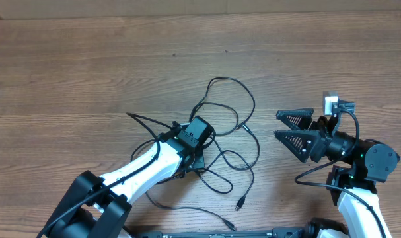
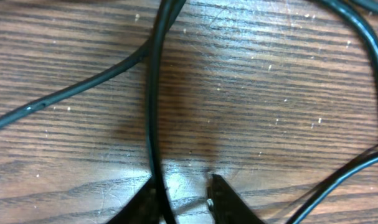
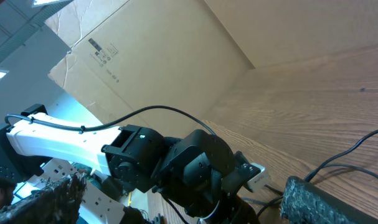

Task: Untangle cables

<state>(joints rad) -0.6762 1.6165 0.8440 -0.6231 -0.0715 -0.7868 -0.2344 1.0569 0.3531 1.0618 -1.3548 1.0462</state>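
Cables [image 1: 234, 129], light and limp, likely grip best mid-strand; left fingers [image 2: 229, 202], part-open, straddle one strand [image 2: 152, 112] without pinching; right fingers [image 1: 298, 120] gape empty.

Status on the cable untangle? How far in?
Done: nothing obvious; the cables lie in crossed loops on the table. In hand: the left gripper is down in the pile, jaws either side of one strand, gap showing, not clamped yet. The right gripper is open, off to the side, touching nothing. Left: pull the loops apart.
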